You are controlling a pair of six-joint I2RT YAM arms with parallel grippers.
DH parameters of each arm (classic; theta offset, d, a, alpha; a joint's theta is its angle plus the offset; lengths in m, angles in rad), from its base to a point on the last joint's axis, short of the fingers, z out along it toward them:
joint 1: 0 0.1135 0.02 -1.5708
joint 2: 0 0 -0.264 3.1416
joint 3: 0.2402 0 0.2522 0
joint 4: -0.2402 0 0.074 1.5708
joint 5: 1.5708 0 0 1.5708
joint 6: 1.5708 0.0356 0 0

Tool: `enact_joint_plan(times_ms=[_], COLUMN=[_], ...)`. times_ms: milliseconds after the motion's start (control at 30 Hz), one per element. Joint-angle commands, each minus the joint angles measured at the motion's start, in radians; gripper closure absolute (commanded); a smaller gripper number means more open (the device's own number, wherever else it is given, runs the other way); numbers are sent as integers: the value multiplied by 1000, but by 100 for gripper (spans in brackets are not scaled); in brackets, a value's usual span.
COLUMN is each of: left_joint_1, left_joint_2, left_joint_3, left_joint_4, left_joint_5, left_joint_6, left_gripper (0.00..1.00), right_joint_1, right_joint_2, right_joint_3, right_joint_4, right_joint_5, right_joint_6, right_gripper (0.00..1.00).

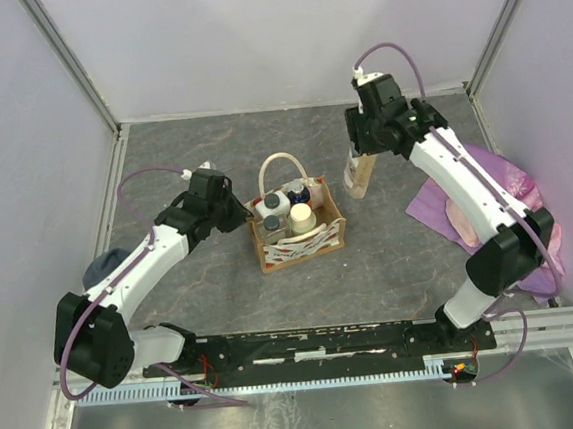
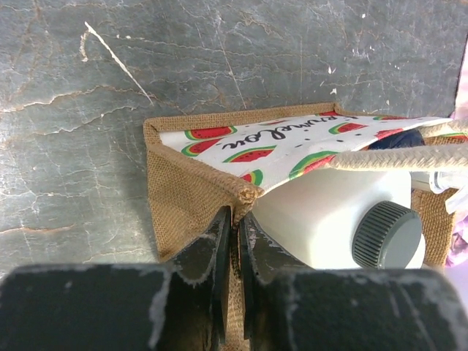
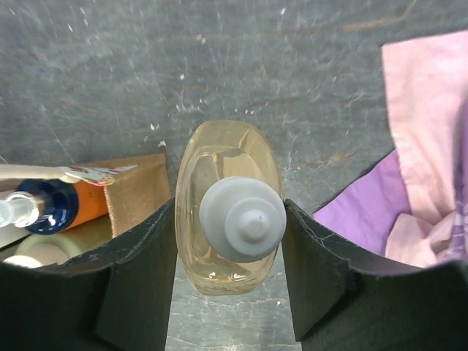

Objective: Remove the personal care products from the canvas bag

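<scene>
The canvas bag (image 1: 314, 244) stands mid-table with several products inside: a white bottle with a dark grey cap (image 1: 272, 212), a cream-capped jar (image 1: 303, 218) and a dark-capped one (image 1: 301, 191). My left gripper (image 1: 242, 214) is shut on the bag's left rim, which shows pinched between the jaws in the left wrist view (image 2: 238, 219), beside the white bottle (image 2: 322, 212). My right gripper (image 1: 363, 153) is shut on the tall tan bottle (image 1: 358, 178), right of the bag. In the right wrist view the gripper (image 3: 230, 219) clasps the bottle (image 3: 219, 150) on both sides below its white cap.
A pink-purple cloth (image 1: 510, 187) lies at the right under the right arm and also shows in the right wrist view (image 3: 424, 146). A dark grey cloth (image 1: 105, 265) lies at the left wall. A blue bottle with an orange label pokes from the bag.
</scene>
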Motion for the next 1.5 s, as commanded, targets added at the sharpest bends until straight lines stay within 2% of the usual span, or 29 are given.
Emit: enact_joint_plan(times_ms=[0, 200, 267, 367, 567, 767, 800, 833, 900, 933, 1067, 1167, 1300, 1367, 1467], left_joint_1=[2, 2, 3, 2, 2, 3, 3, 2, 2, 2, 2, 3, 2, 3, 2], left_joint_2=[-25, -33, -37, -41, -25, -37, -39, -40, -36, -34, -33, -36, -40, -46, -52], left_joint_3=[-21, -21, -26, -38, -54, -50, -51, -52, -53, -52, -46, -37, -20, -18, -15], left_joint_4=[-46, -52, -50, -37, -12, -21, -24, -25, -24, -24, -29, -37, -49, -56, -64], left_joint_5=[25, 36, 38, 42, 66, 65, 61, 59, 64, 66, 68, 70, 73, 66, 64], left_joint_6=[10, 19, 19, 15, 0, 1, 2, 1, 1, 0, 1, 2, 5, 5, 5], left_gripper=[85, 84, 84, 84, 83, 82, 82, 82, 82, 82, 82, 81, 81, 81, 80], right_joint_1=[2, -1, -1, 0, -2, -1, -2, -1, -1, -1, 22, 132, 254, 273, 288], right_joint_2=[41, 51, 36, 17, 5, 9, 14, 19, 28, 28, -53, -111, -70, -52, -22], right_joint_3=[-77, -257, -288, -310, -324, -307, -300, -295, -284, -280, -279, -233, -92, -87, -101], right_joint_4=[144, 277, 295, 287, 273, 274, 272, 267, 246, 234, 227, 235, 158, 173, 203], right_joint_5=[-17, -3, 15, 72, 203, 305, 312, 316, 331, 336, 327, 325, 123, 16, -49], right_joint_6=[49, 101, 103, 91, 40, 4, 1, -2, 11, 21, 17, -67, -74, -46, -26], right_gripper=[65, 65, 60, 58, 64, 63, 58, 49, 5, 1, 0, 0, 4, 7, 10])
